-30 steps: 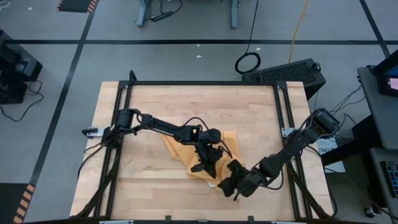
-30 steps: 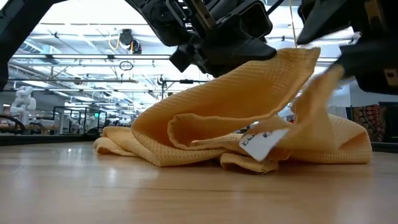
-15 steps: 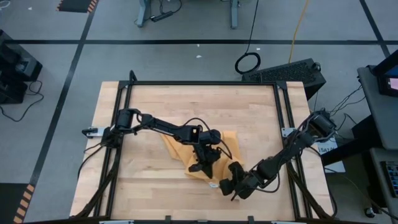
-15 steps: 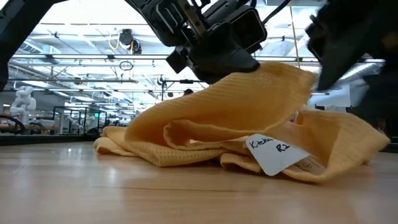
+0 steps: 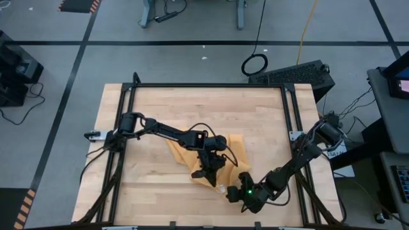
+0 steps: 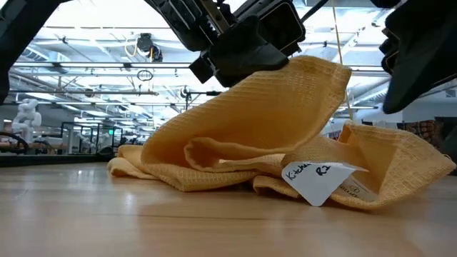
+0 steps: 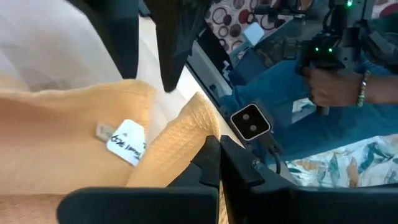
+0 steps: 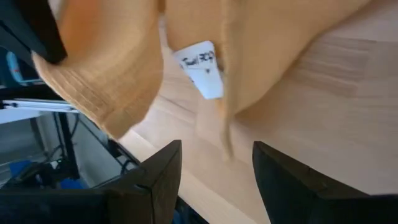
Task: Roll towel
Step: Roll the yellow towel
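The orange-yellow towel (image 5: 238,145) lies bunched on the wooden table a little right of centre, its lower folds (image 6: 178,171) resting on the wood. A white tag (image 6: 321,178) hangs from its near side. My left gripper (image 5: 209,167) is above the towel and shut on a raised fold; it also shows in the low view (image 6: 268,61). My right gripper (image 5: 238,193) is open and empty near the table's front edge, up and clear of the towel's right part (image 6: 400,157). The right wrist view shows the gap between its fingers (image 8: 216,180) with the tag (image 8: 202,68) beyond. My left gripper pinches a raised fold of the towel (image 7: 185,138) between its two shut fingers, coming from above. The held fold (image 6: 307,75) is lifted off the table. The cloth slopes down slack from it to the rest of the towel on the wood. One layer or several, I cannot tell.
Black frame rails (image 5: 128,128) run along the table's left and right edges. Bare wood (image 5: 192,105) lies toward the far side and the left. A person's hand (image 7: 326,84) shows beyond the table in the left wrist view.
My right gripper has drawn away from the towel toward the table's near edge and downward. The towel's right flap, which stood up beside it, has dropped onto the table, and the tag has swung out. My left gripper has kept its hold on the raised fold and shifted slightly left.
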